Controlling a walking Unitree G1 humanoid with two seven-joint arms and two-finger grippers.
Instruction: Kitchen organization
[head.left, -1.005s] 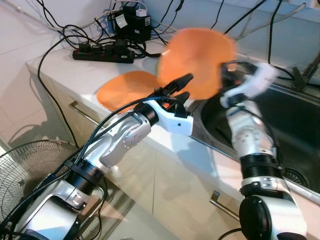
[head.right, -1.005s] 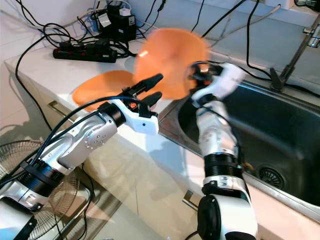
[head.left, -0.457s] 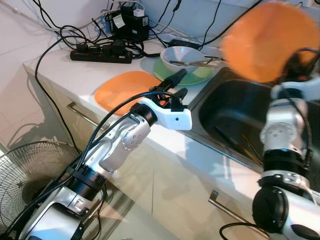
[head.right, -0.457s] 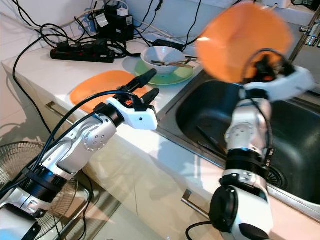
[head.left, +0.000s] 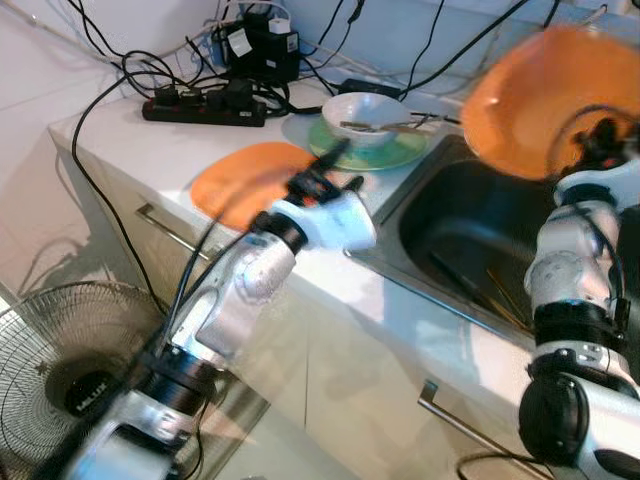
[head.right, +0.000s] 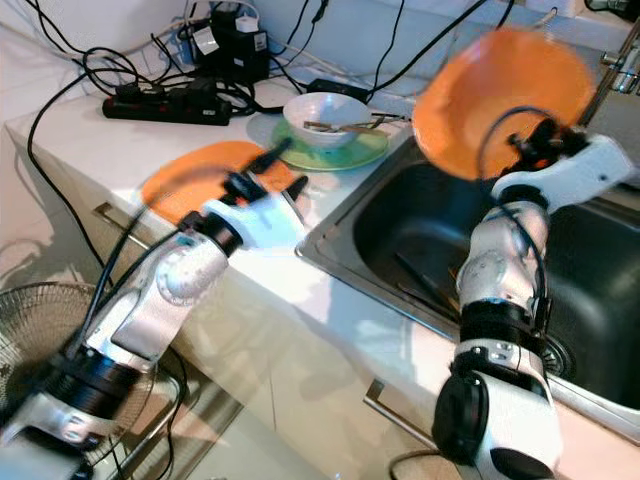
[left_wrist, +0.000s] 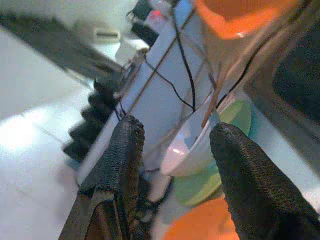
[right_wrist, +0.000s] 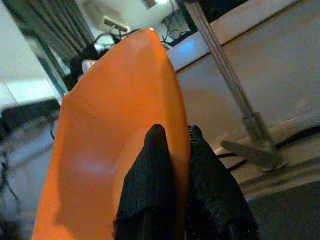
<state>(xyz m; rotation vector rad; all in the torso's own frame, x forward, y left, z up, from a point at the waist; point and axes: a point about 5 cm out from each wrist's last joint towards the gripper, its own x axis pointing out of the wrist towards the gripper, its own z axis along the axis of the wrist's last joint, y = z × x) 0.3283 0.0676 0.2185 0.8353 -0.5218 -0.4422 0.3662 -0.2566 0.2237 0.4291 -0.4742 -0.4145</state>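
Nearest the camera, left gripper (head.left: 335, 168) hovers blurred over the counter (head.left: 160, 150), fingers spread with nothing between them, just above a flat orange plate (head.left: 235, 180) lying on the countertop

Beyond it, a white bowl (head.right: 325, 108) with utensils across it sits on a green plate (head.right: 365, 148)

To the right, right gripper (right_wrist: 172, 145) is held up over the sink (head.right: 420, 240), fingers pinched on the rim of a second orange plate (head.right: 495, 95), near the faucet (right_wrist: 225, 85)

Held plate is tilted steeply, close to standing on edge; hollow face turned toward the robot and somewhat up, back toward the wall. Long axis of the disc runs up and leftward from the pinch

Judged step: carrying the plate to the sink side. Thin edge grip only, so swing slowly, keep it clear of the faucet, lower before letting go

Far back: power strip (head.left: 205, 105) and tangled cables
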